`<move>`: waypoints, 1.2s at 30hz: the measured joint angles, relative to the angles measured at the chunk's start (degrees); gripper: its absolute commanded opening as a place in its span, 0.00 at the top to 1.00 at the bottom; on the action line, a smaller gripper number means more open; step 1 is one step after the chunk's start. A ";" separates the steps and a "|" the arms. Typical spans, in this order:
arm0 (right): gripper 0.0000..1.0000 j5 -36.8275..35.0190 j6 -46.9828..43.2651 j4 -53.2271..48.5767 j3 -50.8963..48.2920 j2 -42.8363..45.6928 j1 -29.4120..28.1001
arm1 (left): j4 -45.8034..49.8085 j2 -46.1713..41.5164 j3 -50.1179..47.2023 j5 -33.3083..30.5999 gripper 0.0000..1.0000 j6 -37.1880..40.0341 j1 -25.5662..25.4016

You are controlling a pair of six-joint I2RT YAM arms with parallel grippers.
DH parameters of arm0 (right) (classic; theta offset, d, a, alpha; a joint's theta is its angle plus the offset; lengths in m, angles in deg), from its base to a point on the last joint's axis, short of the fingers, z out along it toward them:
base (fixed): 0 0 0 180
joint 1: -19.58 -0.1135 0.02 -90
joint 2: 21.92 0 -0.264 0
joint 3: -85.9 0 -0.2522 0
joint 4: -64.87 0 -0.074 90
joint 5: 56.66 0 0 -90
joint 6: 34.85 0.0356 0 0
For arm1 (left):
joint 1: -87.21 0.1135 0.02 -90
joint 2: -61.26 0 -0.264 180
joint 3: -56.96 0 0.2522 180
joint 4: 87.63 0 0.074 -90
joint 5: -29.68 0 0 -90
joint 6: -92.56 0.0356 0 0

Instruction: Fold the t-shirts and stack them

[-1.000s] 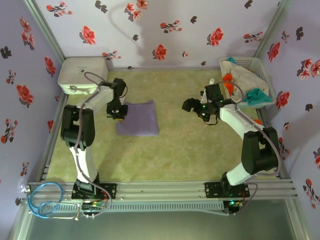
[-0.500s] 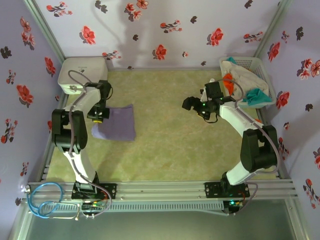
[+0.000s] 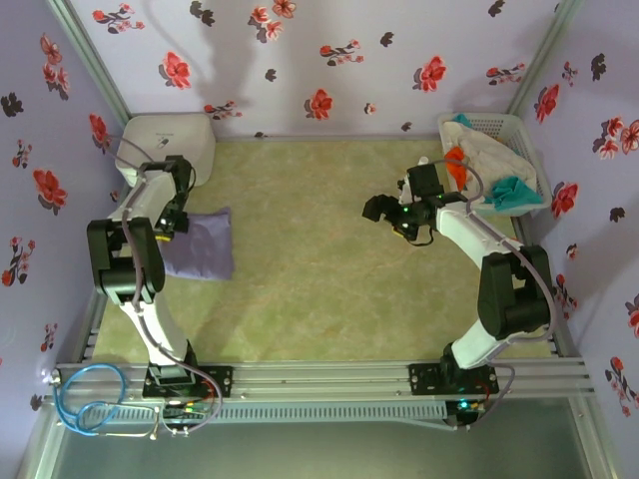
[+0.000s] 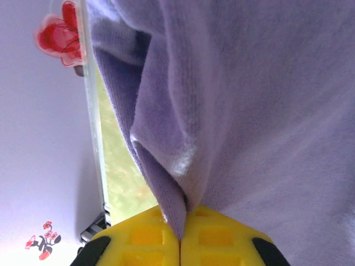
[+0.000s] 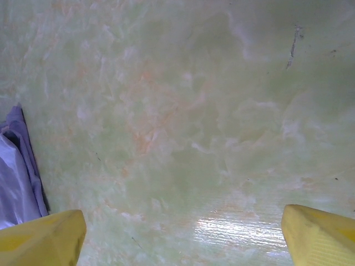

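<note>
Item: lavender t-shirt (image 3: pixel 203 249), folded small, lying on the counter (image 3: pixel 329 299) near its left edge.
Item: left tool (image 4: pixel 180 243), closed tight, pinching a fold of the lavender cloth.
Item: right tool (image 3: pixel 387 212), spread wide, empty, above bare counter.
Item: lattice basket (image 3: pixel 496 119), far right corner, containing orange t-shirt (image 3: pixel 455 160), teal t-shirt (image 3: pixel 511 190) and off-white t-shirt (image 3: pixel 487 148).
Item: white box (image 3: pixel 165 140), far left corner.

Yellow fingertips (image 5: pixel 41 238) of the right gripper (image 5: pixel 183 244) stand wide apart over the pale green, mottled table (image 5: pixel 183 111). A fold of the lavender t-shirt (image 5: pixel 16 177) lies at left, well apart from a thin dark scratch (image 5: pixel 292 47).
</note>
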 measured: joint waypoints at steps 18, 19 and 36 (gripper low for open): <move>0.09 2.45 -0.07 1.62 -1.18 -0.96 0.00 | -2.80 7.04 6.14 -1.99 1.00 1.97 5.88; 0.09 2.60 -0.07 1.73 -1.36 -0.96 0.00 | -2.80 7.41 6.14 -2.14 1.00 1.97 6.01; 0.09 3.04 -0.28 3.26 -3.10 -0.98 0.02 | -2.08 10.43 7.02 -2.38 0.88 1.51 9.01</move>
